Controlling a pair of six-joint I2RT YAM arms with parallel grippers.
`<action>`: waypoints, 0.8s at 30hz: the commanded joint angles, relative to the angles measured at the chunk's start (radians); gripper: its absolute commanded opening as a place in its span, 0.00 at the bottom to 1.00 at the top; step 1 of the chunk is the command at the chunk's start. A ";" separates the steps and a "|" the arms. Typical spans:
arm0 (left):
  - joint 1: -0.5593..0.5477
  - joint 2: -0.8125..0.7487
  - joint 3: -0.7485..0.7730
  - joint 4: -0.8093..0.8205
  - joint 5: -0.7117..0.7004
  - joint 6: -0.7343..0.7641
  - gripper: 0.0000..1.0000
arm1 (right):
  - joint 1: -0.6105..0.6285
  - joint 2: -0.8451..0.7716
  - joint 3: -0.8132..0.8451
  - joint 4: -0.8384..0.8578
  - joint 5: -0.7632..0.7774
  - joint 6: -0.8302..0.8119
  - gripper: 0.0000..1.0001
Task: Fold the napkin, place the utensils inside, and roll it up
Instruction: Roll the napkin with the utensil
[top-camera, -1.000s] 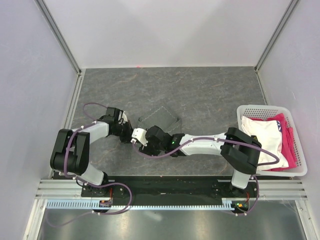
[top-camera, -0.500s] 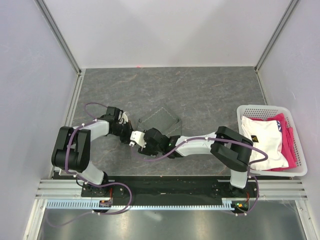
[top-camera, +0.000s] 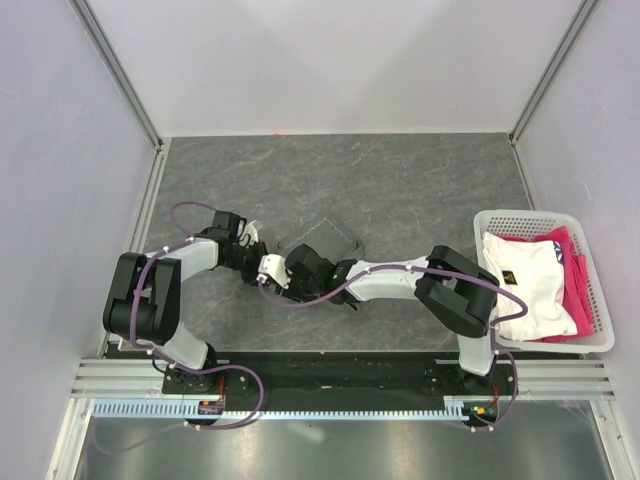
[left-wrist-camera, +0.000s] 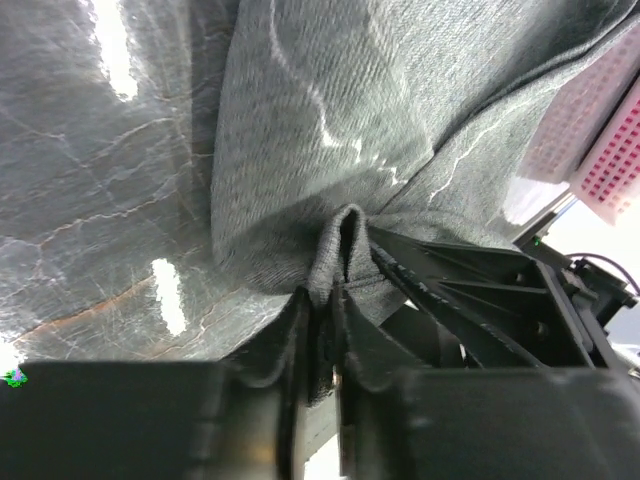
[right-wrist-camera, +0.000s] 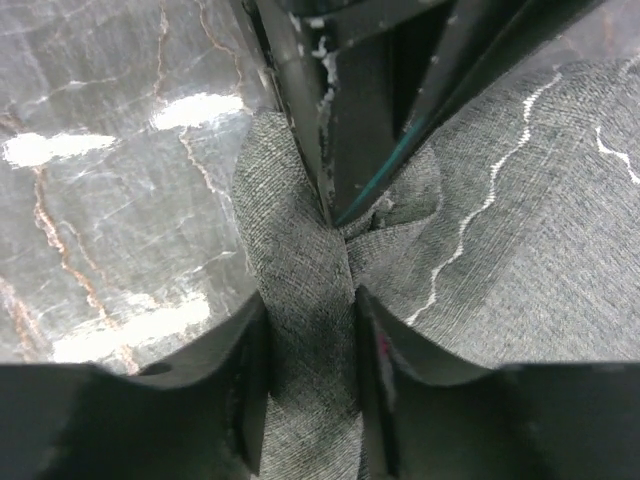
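We see the napkin folded small on the dark grey veined table, left of middle, between pale lilac walls. The left gripper pinches a ridge at its edge. The right gripper is closing on the same cloth from the opposite side. 1 white basket of fabrics sits at the table's right edge.

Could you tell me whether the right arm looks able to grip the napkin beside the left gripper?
Probably yes: the right gripper straddles a ridge of the napkin just short of the left gripper, which pinches the same fold. Nothing lies between them, though the tips are crowded.
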 joint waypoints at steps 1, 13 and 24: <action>0.009 -0.036 0.031 0.008 0.002 0.015 0.34 | -0.018 0.060 -0.016 -0.190 -0.145 0.051 0.35; 0.019 -0.277 -0.108 0.096 -0.124 -0.068 0.77 | -0.142 0.115 0.126 -0.371 -0.488 0.072 0.25; 0.017 -0.571 -0.340 0.267 -0.130 -0.197 0.71 | -0.213 0.238 0.263 -0.499 -0.677 0.071 0.25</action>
